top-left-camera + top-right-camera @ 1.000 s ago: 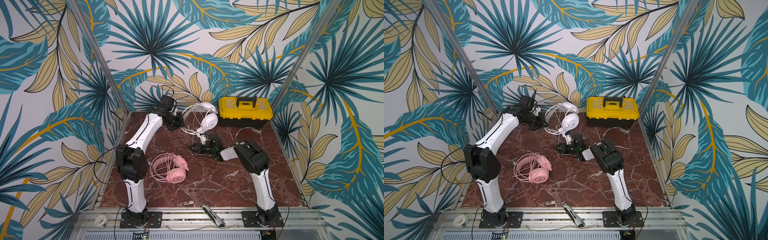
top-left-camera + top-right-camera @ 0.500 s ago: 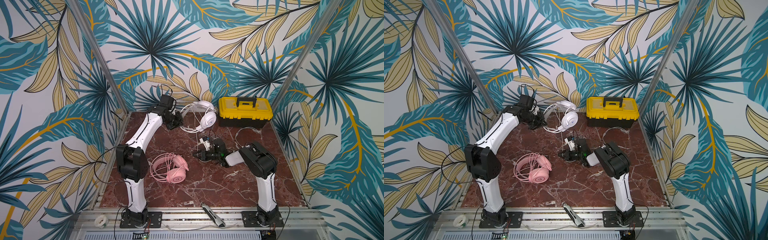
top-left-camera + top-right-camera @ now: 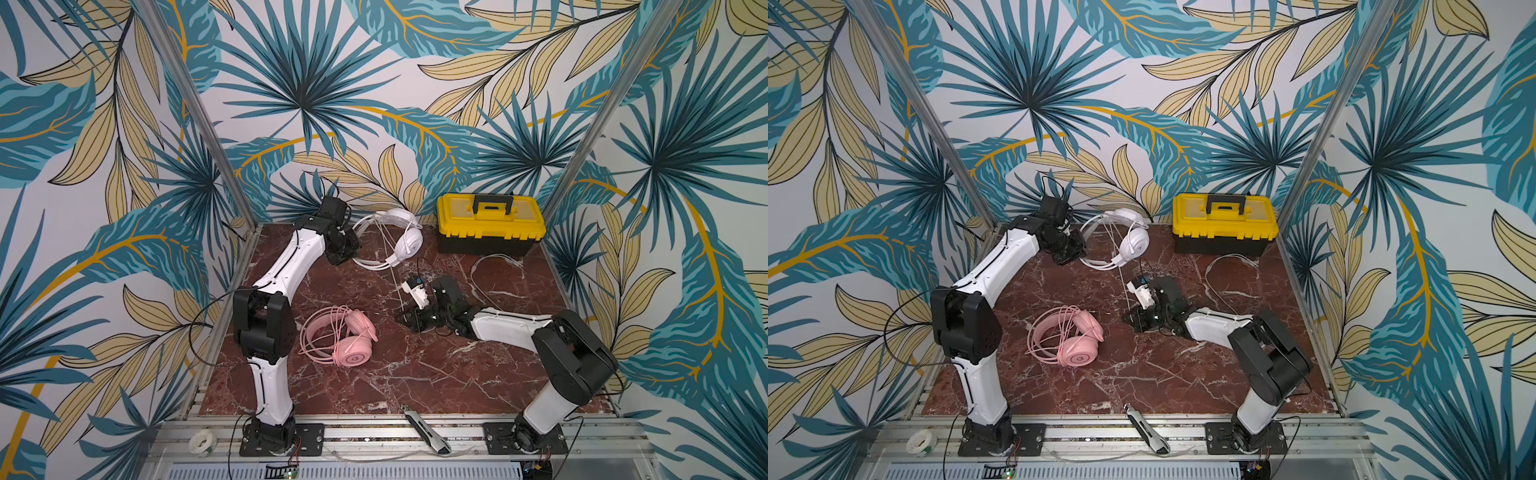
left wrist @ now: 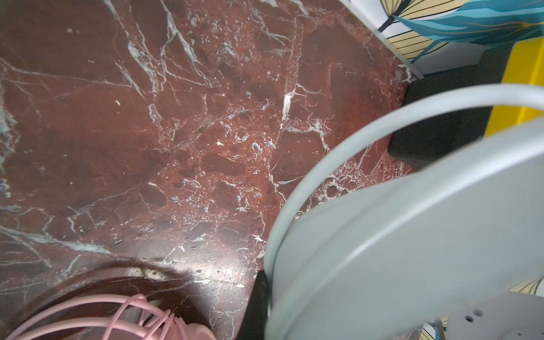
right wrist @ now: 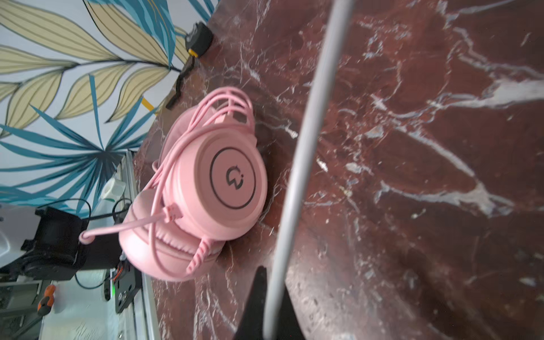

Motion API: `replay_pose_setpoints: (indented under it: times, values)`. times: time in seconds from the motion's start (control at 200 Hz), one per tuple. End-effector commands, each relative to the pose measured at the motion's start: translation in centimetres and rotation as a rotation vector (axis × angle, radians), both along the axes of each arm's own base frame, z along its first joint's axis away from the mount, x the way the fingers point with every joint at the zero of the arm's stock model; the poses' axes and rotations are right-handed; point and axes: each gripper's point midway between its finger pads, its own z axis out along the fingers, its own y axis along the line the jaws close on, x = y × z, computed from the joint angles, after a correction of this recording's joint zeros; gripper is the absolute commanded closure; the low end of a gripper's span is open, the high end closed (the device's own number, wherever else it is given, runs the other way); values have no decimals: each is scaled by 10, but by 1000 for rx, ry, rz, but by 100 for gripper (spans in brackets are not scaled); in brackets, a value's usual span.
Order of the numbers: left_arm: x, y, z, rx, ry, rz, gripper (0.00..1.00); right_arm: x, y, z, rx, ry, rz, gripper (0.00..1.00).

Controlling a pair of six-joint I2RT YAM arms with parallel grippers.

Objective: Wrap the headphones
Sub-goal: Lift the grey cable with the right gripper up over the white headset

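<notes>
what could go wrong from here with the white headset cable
1. The right claw pinches the white cable, which runs straight to the white headphones in the left claw; more pull could strain it or tug the headset loose.
2. Its slack loop by the yellow toolbox might snag.
3. The wrapped pink headphones lie near; a sweep could knock them.

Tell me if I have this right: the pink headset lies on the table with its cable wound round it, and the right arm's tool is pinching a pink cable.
Not quite: the right tool pinches a white cable, as the right wrist view shows. The pink headset does lie on the table, cable wound round it.
</notes>
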Motion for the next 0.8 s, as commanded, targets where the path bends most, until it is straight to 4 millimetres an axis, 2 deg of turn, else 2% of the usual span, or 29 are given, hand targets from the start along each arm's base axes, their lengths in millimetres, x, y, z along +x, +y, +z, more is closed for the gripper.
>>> replay_pose_setpoints:
  times: [0.0,0.115,0.27,0.591,0.791]
  values:
    - [12,3,8,6,-59,36,100,-28,-23,-17,-243,3,91,99]
    - [10,5,4,59,-58,28,100,-37,-34,-5,-352,-36,134,99]
    - [5,6,-2,128,-50,-7,100,-41,-50,20,-464,-141,209,99]
    - [-12,-33,-16,320,-40,-234,100,-39,-78,71,-702,-339,461,100]
    - [-16,-50,-17,363,-65,-326,100,-32,-81,101,-746,-570,585,100]
